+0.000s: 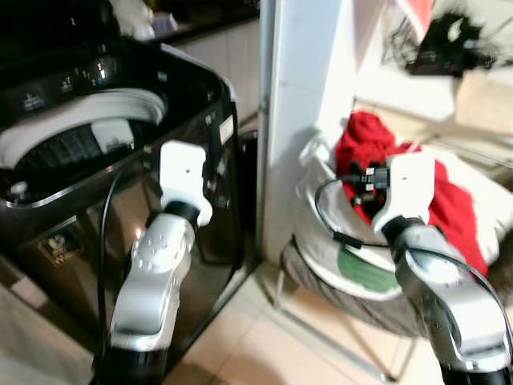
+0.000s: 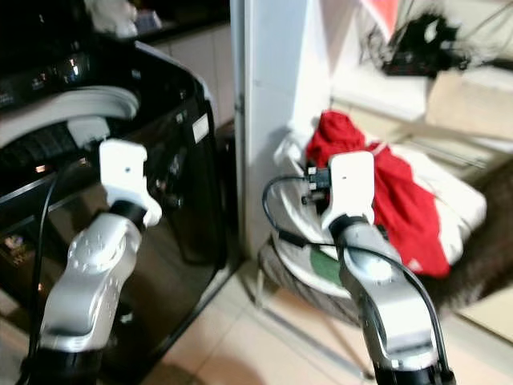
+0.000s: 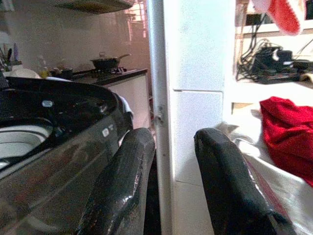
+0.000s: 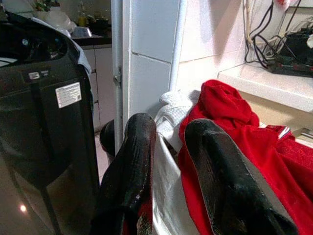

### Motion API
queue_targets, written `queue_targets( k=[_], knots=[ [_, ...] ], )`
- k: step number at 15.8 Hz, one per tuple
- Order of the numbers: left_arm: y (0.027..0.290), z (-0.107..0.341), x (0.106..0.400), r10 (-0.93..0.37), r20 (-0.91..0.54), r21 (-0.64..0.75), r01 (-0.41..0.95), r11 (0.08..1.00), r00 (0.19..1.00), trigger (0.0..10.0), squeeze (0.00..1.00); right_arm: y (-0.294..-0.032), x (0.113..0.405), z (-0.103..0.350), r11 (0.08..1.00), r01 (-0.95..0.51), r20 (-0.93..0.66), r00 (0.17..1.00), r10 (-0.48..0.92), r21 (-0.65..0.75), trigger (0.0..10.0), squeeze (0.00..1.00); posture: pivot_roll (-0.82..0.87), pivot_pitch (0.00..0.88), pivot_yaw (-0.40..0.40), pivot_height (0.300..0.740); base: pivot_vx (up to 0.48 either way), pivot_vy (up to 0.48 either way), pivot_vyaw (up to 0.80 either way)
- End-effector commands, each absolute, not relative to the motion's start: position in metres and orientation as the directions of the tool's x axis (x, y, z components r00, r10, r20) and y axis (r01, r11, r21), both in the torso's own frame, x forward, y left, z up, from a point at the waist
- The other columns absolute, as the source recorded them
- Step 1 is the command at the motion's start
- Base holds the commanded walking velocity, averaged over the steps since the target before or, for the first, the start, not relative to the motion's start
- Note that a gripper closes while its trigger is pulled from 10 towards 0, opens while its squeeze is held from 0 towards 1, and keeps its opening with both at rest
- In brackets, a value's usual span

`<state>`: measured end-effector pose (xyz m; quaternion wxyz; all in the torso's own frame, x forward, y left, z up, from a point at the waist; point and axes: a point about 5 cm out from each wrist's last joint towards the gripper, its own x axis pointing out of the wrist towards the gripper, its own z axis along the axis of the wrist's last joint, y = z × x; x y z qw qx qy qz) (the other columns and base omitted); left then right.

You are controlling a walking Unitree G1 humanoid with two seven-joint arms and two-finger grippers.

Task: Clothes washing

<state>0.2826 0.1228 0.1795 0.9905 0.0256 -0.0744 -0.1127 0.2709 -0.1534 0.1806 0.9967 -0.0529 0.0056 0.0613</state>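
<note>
A black top-loading washing machine (image 1: 120, 160) stands at the left with its lid up and its pale drum rim (image 1: 80, 120) exposed; nothing can be made out inside the drum from here. The left claw (image 3: 168, 181) is raised beside the machine's front corner, its two black fingers (image 3: 122, 186) apart and holding nothing, facing the white pillar (image 1: 296, 120) that separates the machine from the laundry.

To the right of that pillar a padded chair stands on the tiled floor (image 1: 256, 337), heaped with white cloth (image 1: 321, 200) and topped by a red garment (image 1: 377, 152), the piece most plainly waiting to be washed. The right claw (image 4: 168, 176) hangs just beside the pile, its fingers (image 4: 132, 166) parted and empty, with the red garment close against the far finger; whether it touches the fabric cannot be told. Behind the pile, a ledge (image 1: 465, 88) carries a tangle of dark cables (image 1: 449, 40).

By the look of things, the wash has barely begun: the machine is open and ready, the clothes are all on the chair, and nothing is gripped. Left to do are the grasp on the red garment, the carry across the pillar, the drop into the drum, and the same again for the white pieces.
</note>
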Motion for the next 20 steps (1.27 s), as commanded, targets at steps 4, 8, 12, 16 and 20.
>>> queue_targets(
  k=[4, 8, 12, 16, 20],
  knots=[
    [0.1191, 0.1855, 0.2805, -0.229, 0.165, 0.068, 0.221, 0.973, 0.959, 10.0, 0.0, -0.1553, 0.2756, 0.1851, 0.989, -0.126, -0.006, 0.992, 0.126, -0.073, 10.0, 0.0, -0.05, 0.015, 0.012, 0.74, 0.394, 0.0, 0.0],
    [0.1224, 0.1876, 0.2834, -0.204, 0.17, 0.074, 0.194, 0.978, 0.964, 10.0, 0.0, -0.1546, 0.2773, 0.1848, 0.988, -0.135, -0.01, 0.991, 0.134, -0.081, 10.0, 0.0, -0.05, 0.013, 0.022, 0.74, 0.404, 0.0, 0.0],
    [0.1262, 0.1904, 0.2847, -0.194, 0.178, 0.085, 0.181, 0.98, 0.965, 10.0, 0.0, -0.1508, 0.2772, 0.1853, 0.981, -0.171, -0.003, 0.985, 0.171, -0.092, 10.0, 0.0, -0.04, 0.012, 0.022, 0.74, 0.412, 0.0, 0.0],
    [0.1254, 0.1896, 0.2839, -0.202, 0.172, 0.085, 0.19, 0.978, 0.964, 10.0, 0.0, -0.1528, 0.2781, 0.1839, 0.986, -0.149, -0.014, 0.989, 0.148, -0.076, 10.0, 0.0, -0.04, 0.01, 0.023, 0.74, 0.41, 0.0, -0.29],
    [0.1222, 0.1883, 0.2821, -0.21, 0.169, 0.075, 0.2, 0.977, 0.963, 10.0, 0.0, -0.156, 0.2777, 0.1842, 0.985, -0.149, -0.013, 0.989, 0.148, -0.086, 10.0, 0.0, -0.04, 0.008, 0.023, 0.74, 0.411, 0.0, -0.4]
  ],
)
